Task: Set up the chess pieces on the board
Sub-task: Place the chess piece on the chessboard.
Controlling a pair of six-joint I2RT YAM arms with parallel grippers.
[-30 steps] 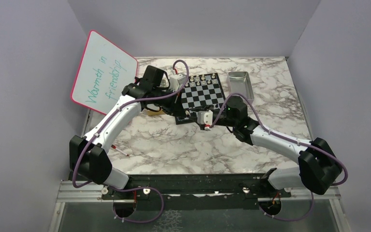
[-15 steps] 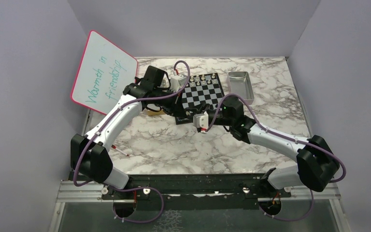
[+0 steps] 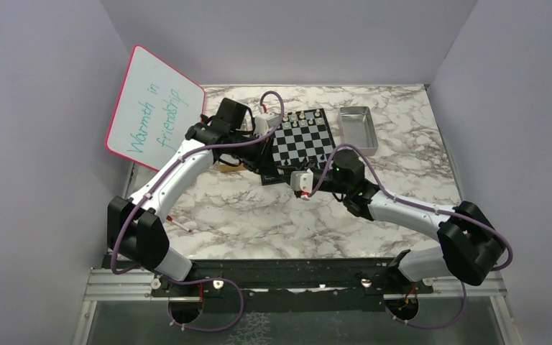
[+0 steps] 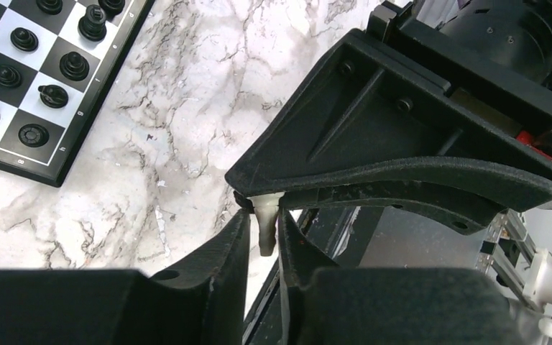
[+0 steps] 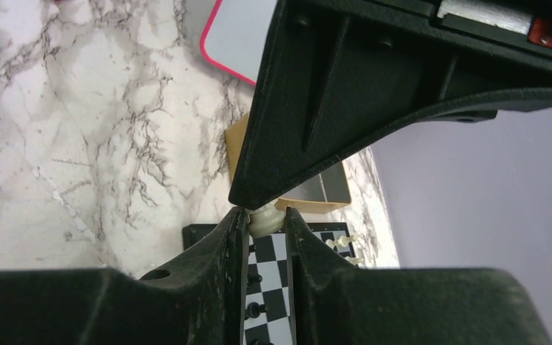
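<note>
Pale chess piece (image 5: pixel 265 222) is clamped in your right gripper (image 5: pixel 266 215), and the board (image 5: pixel 270 305) lies just ahead of its fingertips at the bottom centre of the wrist view, while your left gripper (image 4: pixel 263 215) brackets the same pale piece (image 4: pixel 267 231), grip uncertain.

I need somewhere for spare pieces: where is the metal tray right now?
In the top view, the metal tray lies on the robot's right side, just beyond the board and its right edge.
</note>
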